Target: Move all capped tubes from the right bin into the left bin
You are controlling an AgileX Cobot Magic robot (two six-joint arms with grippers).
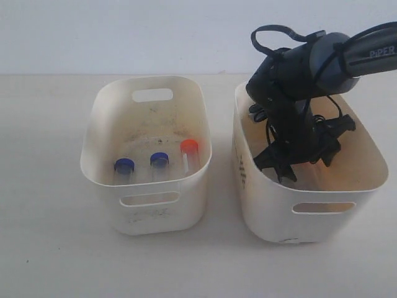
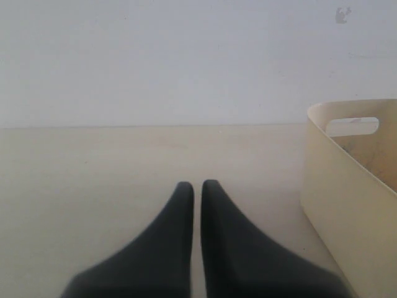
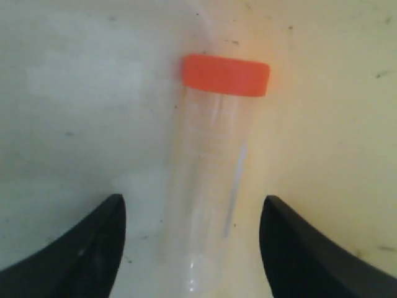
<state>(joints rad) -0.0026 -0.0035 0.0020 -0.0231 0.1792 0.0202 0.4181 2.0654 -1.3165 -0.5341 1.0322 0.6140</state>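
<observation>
The left bin holds three capped tubes leaning on its near wall: two blue-capped and one orange-capped. My right gripper reaches down inside the right bin, which has black print on its side. In the right wrist view the right gripper is open, and a clear tube with an orange cap lies on the yellowish floor between its fingers, apart from both. My left gripper is shut and empty over the table, beside the left bin.
Both bins stand side by side on a pale tabletop with a narrow gap between them. A white wall runs behind. The right arm comes in from the upper right over the right bin's rim.
</observation>
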